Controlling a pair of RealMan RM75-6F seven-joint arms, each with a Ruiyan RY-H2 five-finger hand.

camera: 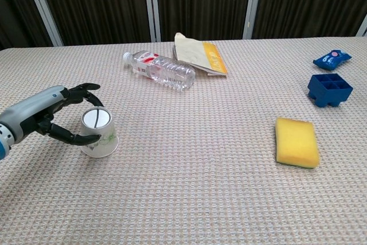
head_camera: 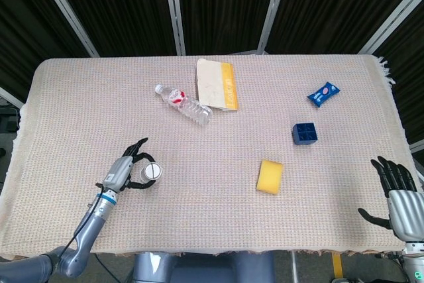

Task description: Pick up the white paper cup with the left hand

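Chest view: one white paper cup (camera: 98, 133), faintly green-printed near its rim, is standing upside down on the near-left of the cloth-covered desk (camera: 195, 193), its long axis upright and flat base facing up. The left robot hand (camera: 54, 120) is curling its dark fingers around the cup's sides. The right robot hand (head_camera: 396, 190) is hovering off the desk's edge, fingers spread, holding nothing. Also lying on the desk: one bottle (camera: 159, 69), one booklet (camera: 200, 53), one sponge (camera: 296, 142).

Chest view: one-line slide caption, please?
Left hand cradles the upside-down white paper cup standing on the table.
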